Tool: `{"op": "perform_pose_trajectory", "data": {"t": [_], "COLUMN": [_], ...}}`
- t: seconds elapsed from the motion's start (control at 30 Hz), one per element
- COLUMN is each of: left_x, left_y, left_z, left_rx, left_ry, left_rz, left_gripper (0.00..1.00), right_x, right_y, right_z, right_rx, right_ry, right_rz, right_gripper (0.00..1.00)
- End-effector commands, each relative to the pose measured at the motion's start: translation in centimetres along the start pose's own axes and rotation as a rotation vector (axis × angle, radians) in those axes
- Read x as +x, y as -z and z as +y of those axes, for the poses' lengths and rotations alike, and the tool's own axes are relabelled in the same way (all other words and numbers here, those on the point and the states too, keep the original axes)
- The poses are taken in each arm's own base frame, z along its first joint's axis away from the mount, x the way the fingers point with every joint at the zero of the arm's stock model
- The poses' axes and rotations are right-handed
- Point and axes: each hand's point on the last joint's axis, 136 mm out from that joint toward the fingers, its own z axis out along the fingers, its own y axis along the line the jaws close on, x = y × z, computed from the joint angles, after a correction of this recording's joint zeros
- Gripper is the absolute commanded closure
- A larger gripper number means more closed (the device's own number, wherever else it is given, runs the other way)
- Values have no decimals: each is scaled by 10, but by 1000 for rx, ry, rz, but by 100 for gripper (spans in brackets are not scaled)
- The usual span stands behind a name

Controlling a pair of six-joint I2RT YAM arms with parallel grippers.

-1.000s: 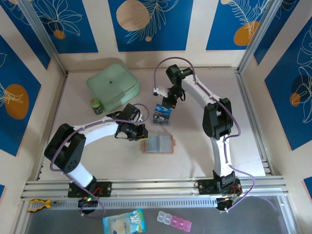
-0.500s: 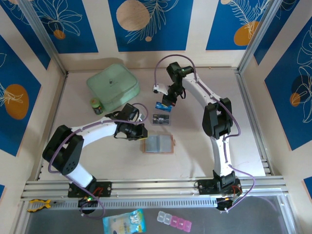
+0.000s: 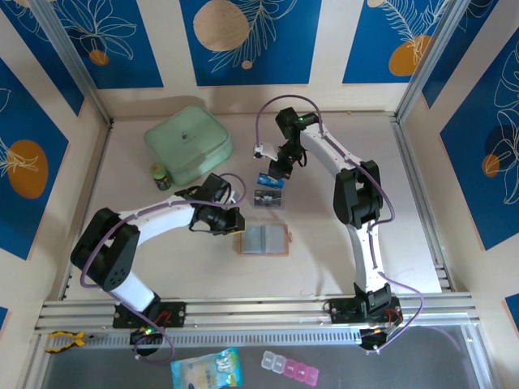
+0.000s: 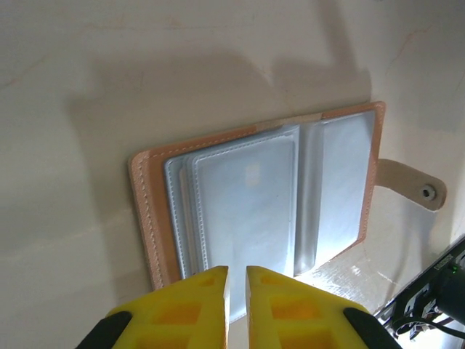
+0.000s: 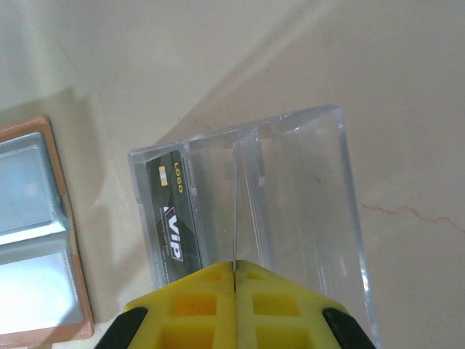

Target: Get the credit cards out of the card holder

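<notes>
The card holder [image 3: 262, 240] lies open on the table, tan leather with empty grey sleeves [image 4: 247, 211] and its snap tab [image 4: 414, 185] spread out. My left gripper [image 3: 233, 220] sits at its left edge; its jaws [image 4: 237, 270] stand all but shut, a slim gap between them with nothing in it. My right gripper [image 3: 274, 172] is shut on one of the credit cards [image 3: 271, 180], seen edge-on [image 5: 235, 225] above a clear slotted stand [image 5: 305, 189]. Another dark credit card [image 5: 174, 214] stands in the stand's left slot.
A mint-green zip case [image 3: 188, 142] and a small dark jar [image 3: 160, 176] sit at the back left. The clear stand [image 3: 270, 198] is just behind the card holder. Frame rails run along the table's sides and front.
The right gripper has shifted slightly with its card above the stand, first back, then a little forward again. The left arm and the card holder have not moved.
</notes>
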Motion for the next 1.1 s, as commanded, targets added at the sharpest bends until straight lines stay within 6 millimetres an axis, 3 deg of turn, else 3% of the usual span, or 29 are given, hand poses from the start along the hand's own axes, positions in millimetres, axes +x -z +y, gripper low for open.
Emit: {"op": "perform_pose_trajectory", "data": {"t": [0.0,0.13,0.23,0.57,0.67,0.87,1.07], "left_x": [1,2,0,-2,-1,-1,-1], "left_y": [7,9,10,7,7,7,7], "left_z": [5,5,4,3,4,4,3], "left_rx": [-5,-7,-9,-1,-1,-1,0], "left_ry": [15,12,10,10,10,12,15], "left_rz": [-22,-24,-31,-31,-31,-29,-28], "left_gripper": [85,85,85,85,85,85,84], "right_x": [-1,-2,-5,-10,-8,1,5], "right_y": [-13,-11,-3,11,10,-6,-14], "right_z": [10,10,-1,-25,-32,-27,-15], "right_rx": [-69,-71,-9,145,171,145,121], "right_ry": [-1,-21,-41,-80,-101,-105,-83], "right_rz": [-19,-30,-41,-68,-71,-38,-27], "right_gripper": [99,85,78,79,83,87,78]}}
